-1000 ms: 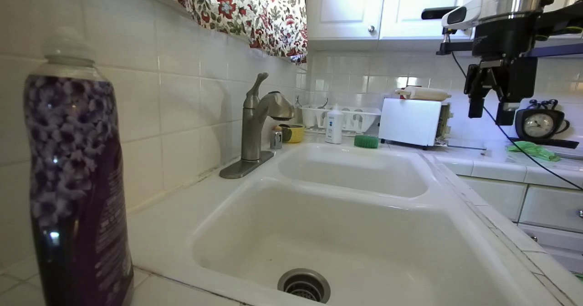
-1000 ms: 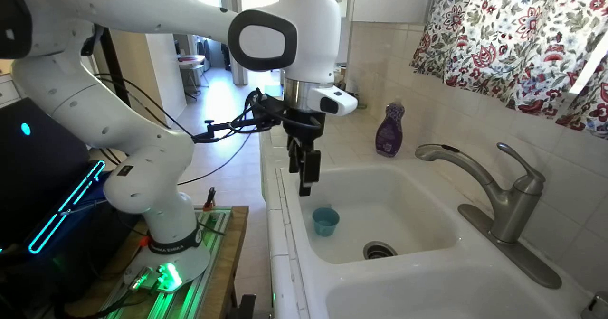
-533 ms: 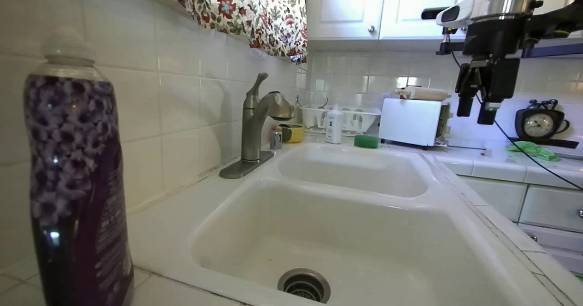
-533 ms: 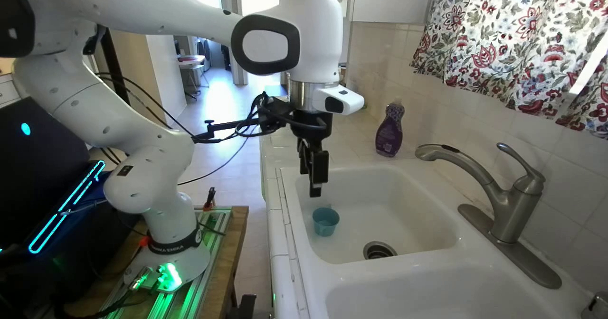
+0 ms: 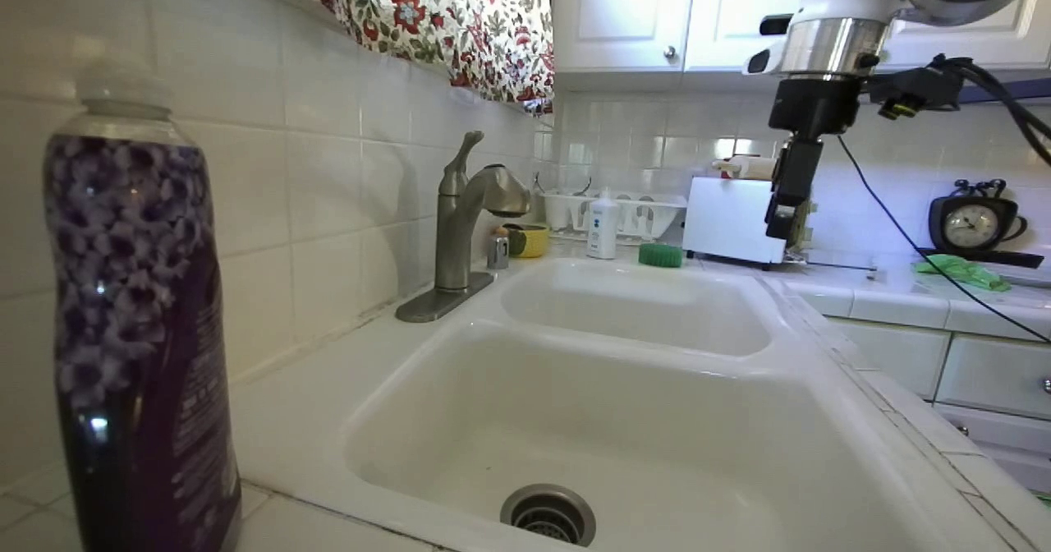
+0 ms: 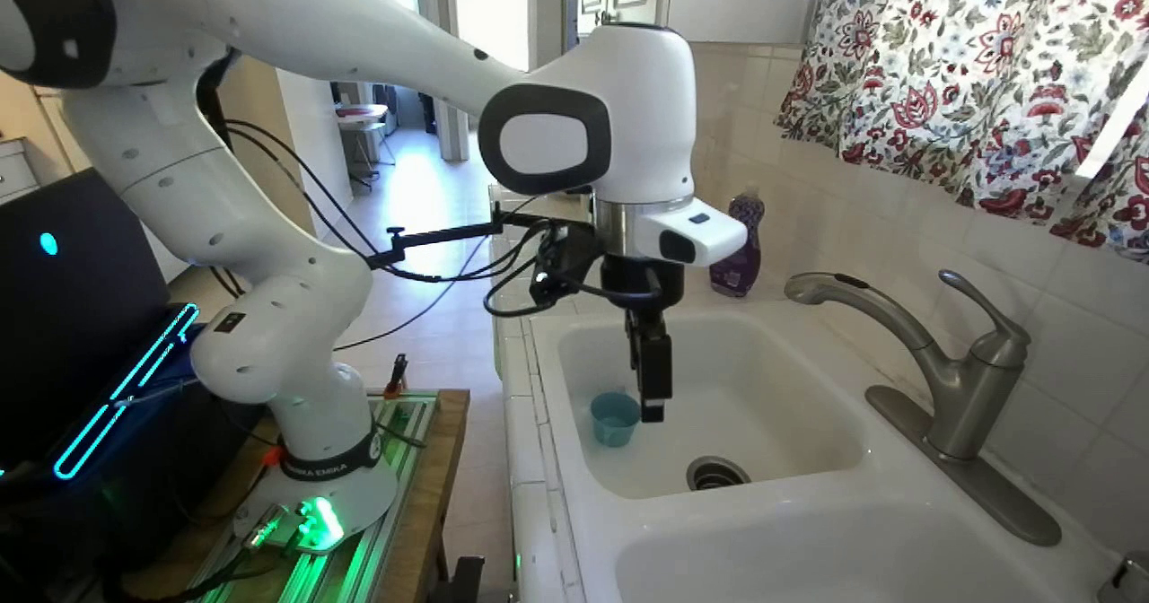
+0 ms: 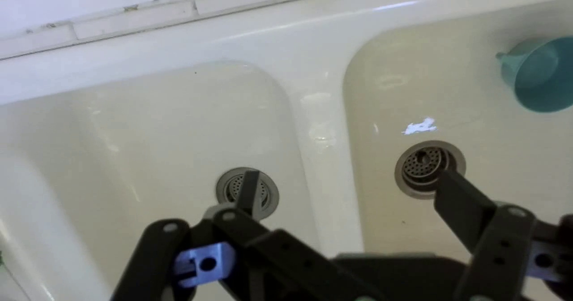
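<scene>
My gripper [image 7: 351, 191] is open and empty, its two black fingers spread wide in the wrist view. It points down above the white double sink [image 7: 327, 157], over the divider between the basins in the wrist view. It also shows in both exterior views [image 5: 780, 222] [image 6: 653, 410], where its fingers overlap. A teal cup [image 7: 544, 75] with a small spout or handle stands in a basin, apart from the fingers. The cup also shows in an exterior view [image 6: 615, 419], just left of the fingertips; it is out of frame in the opposite exterior view.
A metal faucet [image 6: 942, 361] rises behind the sink. A purple soap bottle [image 5: 139, 330] stands at the sink's end. Farther along are a white bottle [image 5: 603, 227], a green brush [image 5: 660, 255], a dish rack [image 5: 649, 215], a white toaster oven [image 5: 735, 219] and a clock [image 5: 973, 227].
The arm has moved farther over the sink and lower, closer to the cup in an exterior view. The gripper has turned, so its fingers line up from outside. The cup has not moved.
</scene>
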Controlling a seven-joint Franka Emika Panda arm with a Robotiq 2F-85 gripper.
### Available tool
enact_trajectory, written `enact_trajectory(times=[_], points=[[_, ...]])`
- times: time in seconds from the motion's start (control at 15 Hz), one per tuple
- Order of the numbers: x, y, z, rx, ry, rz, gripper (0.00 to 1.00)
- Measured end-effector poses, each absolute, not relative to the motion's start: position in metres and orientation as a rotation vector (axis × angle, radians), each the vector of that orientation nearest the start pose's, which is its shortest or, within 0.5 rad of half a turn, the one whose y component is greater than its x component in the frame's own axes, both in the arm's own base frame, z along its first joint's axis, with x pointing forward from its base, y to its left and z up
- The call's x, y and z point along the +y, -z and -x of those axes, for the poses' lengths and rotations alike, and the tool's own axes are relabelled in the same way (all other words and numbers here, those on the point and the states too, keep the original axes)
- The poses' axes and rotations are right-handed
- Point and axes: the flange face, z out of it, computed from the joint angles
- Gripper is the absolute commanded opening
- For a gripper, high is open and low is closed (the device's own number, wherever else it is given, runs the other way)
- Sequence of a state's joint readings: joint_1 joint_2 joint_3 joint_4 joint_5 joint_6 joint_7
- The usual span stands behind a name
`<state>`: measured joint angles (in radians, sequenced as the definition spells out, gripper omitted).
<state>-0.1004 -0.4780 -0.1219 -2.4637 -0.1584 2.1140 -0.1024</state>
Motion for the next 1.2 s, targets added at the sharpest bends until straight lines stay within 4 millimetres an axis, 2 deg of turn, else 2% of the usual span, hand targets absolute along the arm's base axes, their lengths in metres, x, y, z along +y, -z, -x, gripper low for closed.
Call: enact_trajectory(times=[0.2,0.8,1.2], points=[[-0.117,-0.461,-0.424,0.172,0.174,3.235,1.0],[-0.157,-0.42,-0.496,0.333,0.224,3.21,1.0],[-0.197,-0.387,-0.524,0.566,0.216,3.155,1.0]])
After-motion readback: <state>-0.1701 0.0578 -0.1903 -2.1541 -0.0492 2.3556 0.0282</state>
